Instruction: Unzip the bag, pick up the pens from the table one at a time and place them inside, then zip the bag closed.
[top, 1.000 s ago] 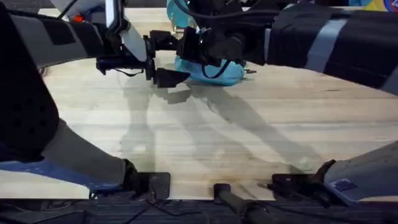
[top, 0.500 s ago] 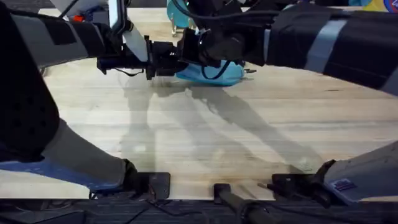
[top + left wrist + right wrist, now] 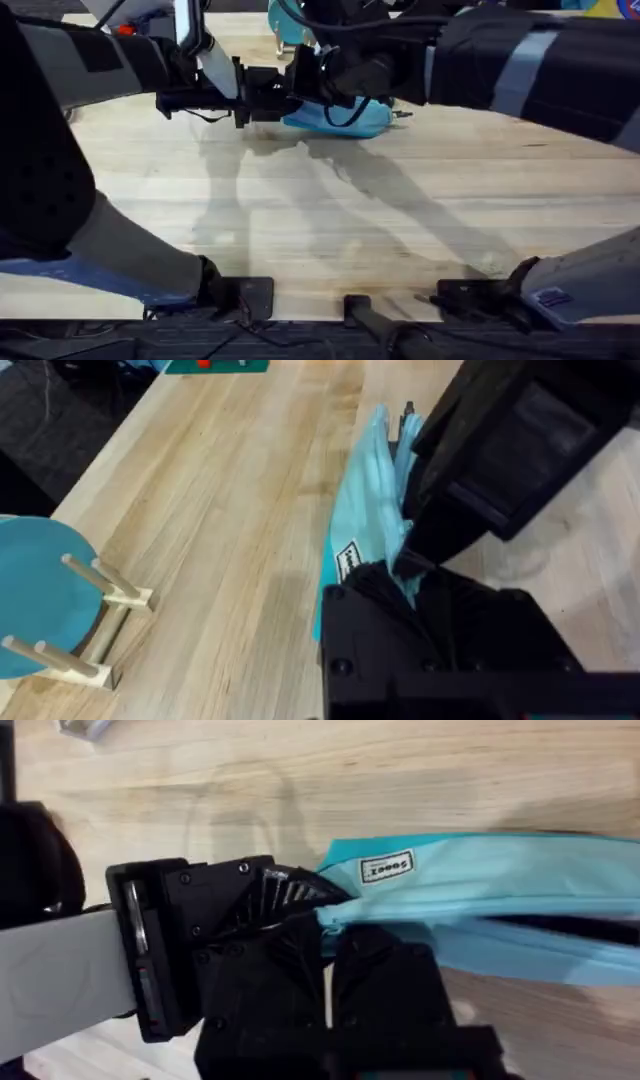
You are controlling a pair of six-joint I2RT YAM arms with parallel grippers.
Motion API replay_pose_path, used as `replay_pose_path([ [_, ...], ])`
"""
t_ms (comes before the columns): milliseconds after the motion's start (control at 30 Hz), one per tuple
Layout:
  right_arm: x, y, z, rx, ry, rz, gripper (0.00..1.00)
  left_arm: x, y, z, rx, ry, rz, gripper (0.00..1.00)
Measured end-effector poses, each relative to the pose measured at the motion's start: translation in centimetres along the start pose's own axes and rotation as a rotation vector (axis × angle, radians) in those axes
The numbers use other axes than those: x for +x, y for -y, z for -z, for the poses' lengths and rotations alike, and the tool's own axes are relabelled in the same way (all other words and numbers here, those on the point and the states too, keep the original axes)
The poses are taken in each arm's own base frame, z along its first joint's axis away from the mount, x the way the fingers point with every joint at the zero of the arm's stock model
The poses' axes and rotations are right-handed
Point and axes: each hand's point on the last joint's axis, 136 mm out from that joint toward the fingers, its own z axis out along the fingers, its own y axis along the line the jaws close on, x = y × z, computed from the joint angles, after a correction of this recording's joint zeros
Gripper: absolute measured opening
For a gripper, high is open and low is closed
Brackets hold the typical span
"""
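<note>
Looking down from overhead, you see the bag point(image 3: 345, 115) held up above the far middle of the table point(image 3: 330, 220), with both arms meeting at its left end. Your left gripper point(image 3: 268, 100) reaches in from the left and is clamped on that end of the bag; the right wrist view shows its ribbed fingers point(image 3: 285, 895) pinching the teal fabric just beside a small white label point(image 3: 387, 870). Your right gripper point(image 3: 310, 85) sits right above the same end, its jaws closed on the pouch. A dark gap runs along the bag's top edge.
</note>
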Motion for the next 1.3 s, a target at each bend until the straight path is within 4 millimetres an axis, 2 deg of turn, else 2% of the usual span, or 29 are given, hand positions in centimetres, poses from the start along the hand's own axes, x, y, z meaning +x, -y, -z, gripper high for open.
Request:
replay_pose_path([
  [200,-0.4,0.2,0.1,-0.017,-0.015,-0.017,0.032,-0.1,-0.1,0.0,-0.002,0.003,-0.007,0.042],
  [933,-2.3,1.0,2.6,-0.079,-0.029,-0.072,0.032,-2.1,0.2,-0.4,0.03,0.096,-0.033,0.042],
  [1300,-2.5,1.2,2.7,-0.09,-0.038,-0.082,0.032,-2.2,0.3,-0.5,0.033,0.103,-0.033,0.042],
])
